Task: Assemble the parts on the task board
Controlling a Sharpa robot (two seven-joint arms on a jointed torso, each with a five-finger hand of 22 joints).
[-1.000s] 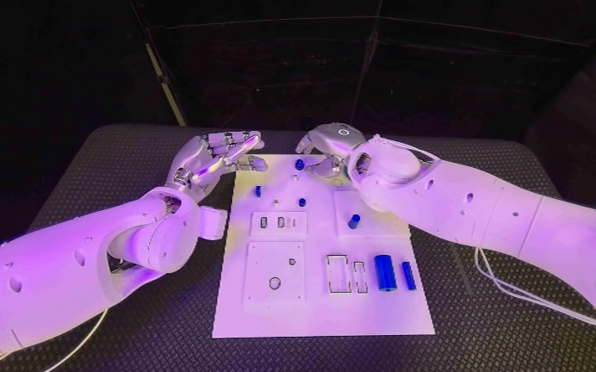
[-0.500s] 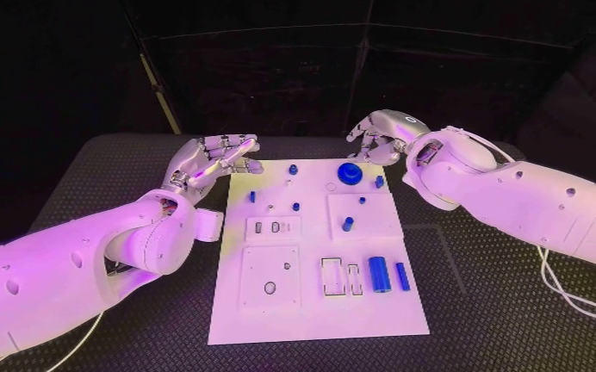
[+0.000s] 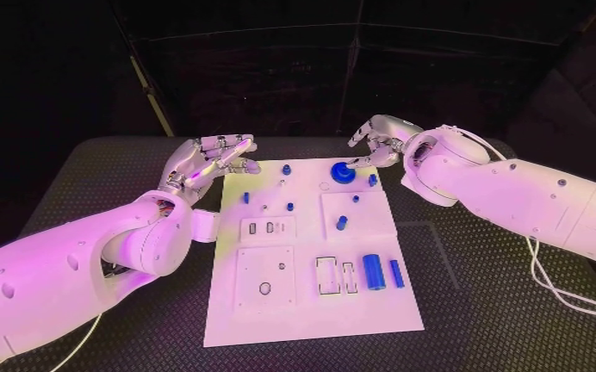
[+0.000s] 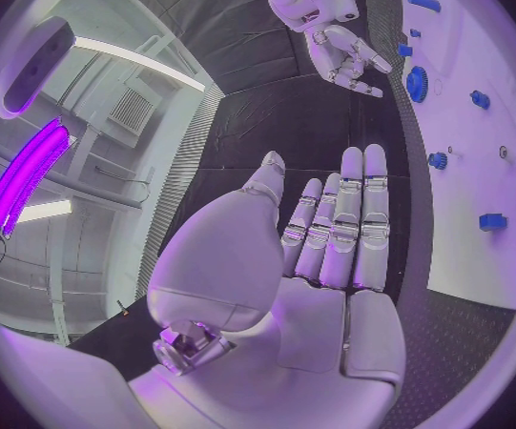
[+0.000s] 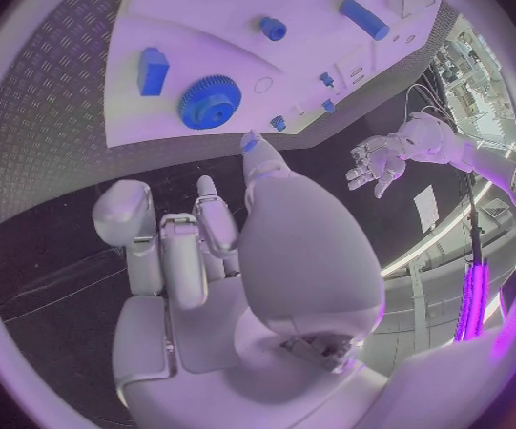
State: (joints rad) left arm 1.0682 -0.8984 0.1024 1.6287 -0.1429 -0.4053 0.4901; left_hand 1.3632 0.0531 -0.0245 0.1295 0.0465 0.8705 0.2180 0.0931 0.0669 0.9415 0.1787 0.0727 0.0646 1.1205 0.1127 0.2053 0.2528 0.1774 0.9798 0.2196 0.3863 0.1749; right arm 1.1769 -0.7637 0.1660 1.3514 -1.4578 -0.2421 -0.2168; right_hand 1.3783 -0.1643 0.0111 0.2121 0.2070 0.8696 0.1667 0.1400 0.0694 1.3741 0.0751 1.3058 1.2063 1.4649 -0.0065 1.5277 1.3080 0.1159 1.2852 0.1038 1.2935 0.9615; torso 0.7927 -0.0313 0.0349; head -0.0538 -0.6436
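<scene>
The white task board lies in the middle of the table. A blue gear sits near its far edge, with small blue pegs around it. A blue cylinder and a thin blue bar lie at the near right. My right hand hovers just beyond the gear at the far right corner, fingers apart, holding nothing. The right wrist view shows that hand above the gear and a blue block. My left hand is off the board's far left corner, its fingers straight and empty.
Black ribbed table mat surrounds the board on all sides. Raised white blocks with slots and holes stand on the near half of the board. A cable trails under the right arm.
My right hand has drawn back from over the board's far middle to the far right corner, uncovering the blue gear. The left hand has stayed put. The camera shifted slightly.
</scene>
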